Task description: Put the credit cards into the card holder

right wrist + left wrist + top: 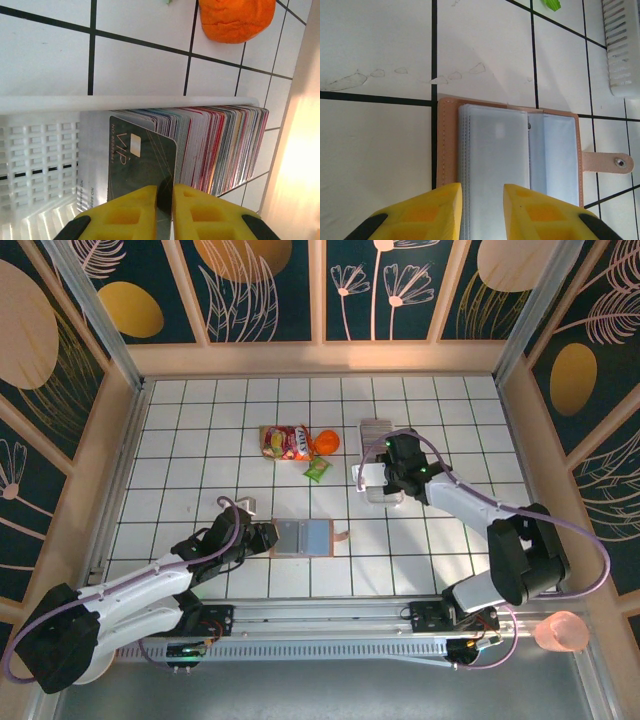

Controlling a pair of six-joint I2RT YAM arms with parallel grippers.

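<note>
The left claw point(482, 210) is at one end of the card holder point(505, 145). Its two yellow fingers point(427, 212) are apart, and the clear pockets show in the gap between them. I cannot tell if the fingers press on the holder or just hang over it. The card holder lies open and flat on the white tiled tabletop point(375, 150). Its snap tab point(612, 163) sticks out at the far end.

In the middle, further back, lie a snack packet point(284, 442) and a small green packet point(317, 470). They are not needed.

On the right, the right claw point(164, 196) is over the white tray point(42, 150). It is pinched shut on the edge of a dark card point(140, 155) marked VIP. This card stands at the end of the row of credit cards point(220, 145), next to the bare part of the tray.

I think the job now is to pull this one card out. The card is thin and smooth, so the pinch should be firm. Lifting it straight up should stop the next cards from coming along. The holder is well apart from the tray, so the carry should be slow. The left claw should hold the holder down so it cannot slide. The card's edge should then line up with one pocket before it is pushed in.
</note>
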